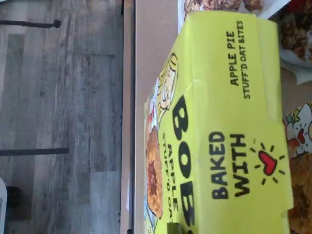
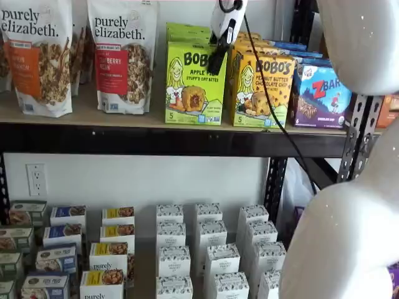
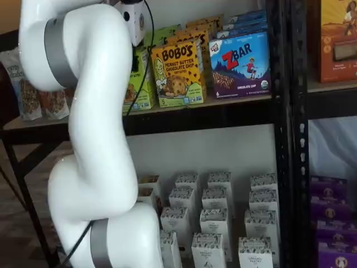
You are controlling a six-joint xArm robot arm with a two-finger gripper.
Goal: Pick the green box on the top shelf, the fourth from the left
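The lime-green Bobo's Apple Pie green box [image 2: 195,81] stands upright at the front of the top shelf [image 2: 156,140]. Its top and front fill much of the middle and right of the wrist view [image 1: 229,126]. In a shelf view my gripper [image 2: 214,68] hangs from above in front of the box's upper right corner. Only a black finger shows, side-on, so I cannot tell if it is open. In a shelf view the white arm hides most of the green box [image 3: 140,84], and the gripper [image 3: 135,62] is in front of it.
A yellow-orange Bobo's peanut butter box [image 2: 262,90] stands tight against the green box's right side, then a Z Bar box [image 2: 327,93]. Purely Elizabeth bags [image 2: 121,56] stand to its left. Small white boxes [image 2: 218,258] fill the lower level. My white arm [image 2: 349,237] covers the right side.
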